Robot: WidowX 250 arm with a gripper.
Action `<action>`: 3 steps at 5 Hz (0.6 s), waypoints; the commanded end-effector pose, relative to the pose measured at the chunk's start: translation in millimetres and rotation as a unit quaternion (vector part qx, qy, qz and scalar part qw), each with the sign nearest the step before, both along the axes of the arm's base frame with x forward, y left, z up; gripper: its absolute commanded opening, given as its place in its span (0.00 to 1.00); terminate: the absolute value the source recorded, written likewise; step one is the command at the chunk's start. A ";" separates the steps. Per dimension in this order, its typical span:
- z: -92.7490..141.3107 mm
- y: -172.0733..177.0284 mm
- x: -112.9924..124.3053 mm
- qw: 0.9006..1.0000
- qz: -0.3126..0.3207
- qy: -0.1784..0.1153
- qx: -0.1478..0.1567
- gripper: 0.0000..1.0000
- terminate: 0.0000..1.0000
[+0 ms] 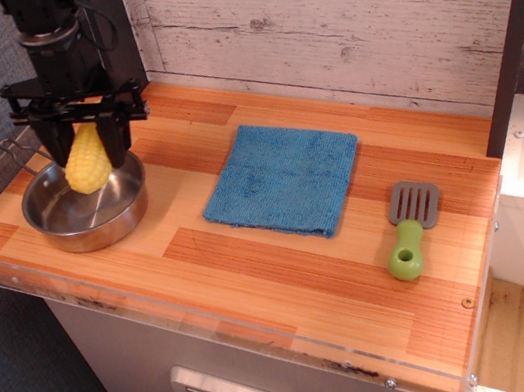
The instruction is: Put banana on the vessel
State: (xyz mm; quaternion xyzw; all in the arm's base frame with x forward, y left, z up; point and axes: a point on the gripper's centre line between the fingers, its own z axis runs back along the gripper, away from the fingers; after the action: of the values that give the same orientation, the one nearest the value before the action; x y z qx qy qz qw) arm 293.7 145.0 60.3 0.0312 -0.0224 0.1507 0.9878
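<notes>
The banana (85, 161) is a yellow bumpy corn cob, held upright between the fingers of my gripper (82, 144). The gripper is shut on it and hangs directly over the vessel (85, 202), a round shiny steel pan at the left end of the wooden counter. The cob's lower tip hangs just above the pan's inside; I cannot tell whether it touches. The pan's wire loop handle (18, 150) points to the back left, partly behind the gripper.
A blue cloth (282, 178) lies flat in the middle of the counter. A green-handled spatula (409, 229) lies at the right. A dark post (117, 34) stands behind the gripper, and a plank wall runs along the back. A clear lip edges the counter front (213, 321).
</notes>
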 end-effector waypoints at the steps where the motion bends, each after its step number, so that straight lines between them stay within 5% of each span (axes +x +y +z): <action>1: 10.0 -1.7 -3.2 1.000 -0.005 -0.002 0.013 1.00 0.00; 3: 22.0 -15.7 -2.4 0.999 -0.032 -0.009 0.019 1.00 0.00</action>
State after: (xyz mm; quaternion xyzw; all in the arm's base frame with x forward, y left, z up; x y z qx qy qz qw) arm 292.2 126.6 62.6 0.0366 -0.0093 0.1189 0.9922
